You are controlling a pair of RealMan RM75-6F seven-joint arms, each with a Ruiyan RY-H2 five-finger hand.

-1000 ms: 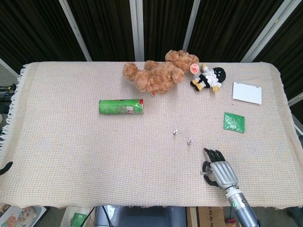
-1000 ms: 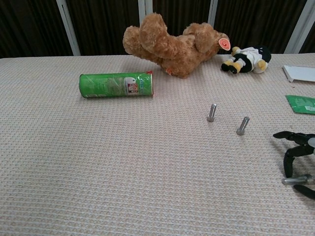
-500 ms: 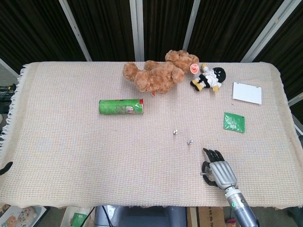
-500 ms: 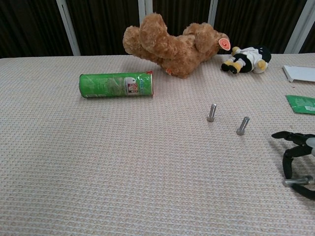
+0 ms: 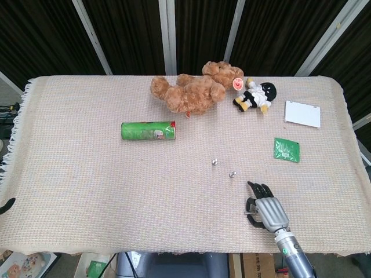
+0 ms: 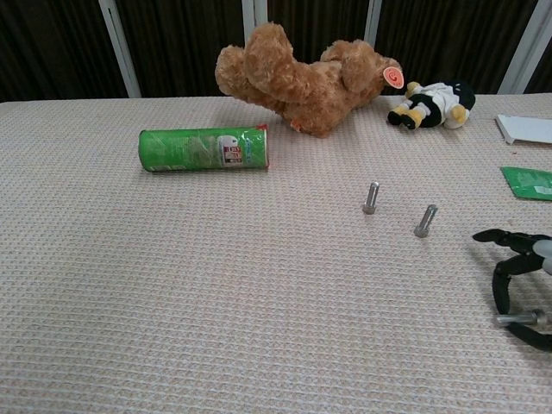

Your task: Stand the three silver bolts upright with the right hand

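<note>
Two silver bolts stand upright on the cloth: one [image 5: 214, 161] [image 6: 371, 197] and, right of it, another [image 5: 232, 173] [image 6: 424, 221]. The third bolt [image 5: 250, 214] [image 6: 520, 319] lies level, between the thumb and curled fingers of my right hand [image 5: 266, 208] [image 6: 520, 286], near the table's front right edge. The black fingers arch over the bolt, and its tip points left. Only a dark tip of my left hand [image 5: 6, 204] shows at the left edge of the head view; how its fingers lie is hidden.
A green can [image 5: 148, 131] [image 6: 204, 149] lies on its side at centre left. A brown teddy bear [image 5: 194, 90] and a small penguin toy [image 5: 257, 97] lie at the back. A green packet [image 5: 287, 149] and a white card [image 5: 302, 113] lie at the right.
My right hand has crept slightly to the left with the lying bolt between its thumb and curled fingers. The two upright bolts have not moved.
</note>
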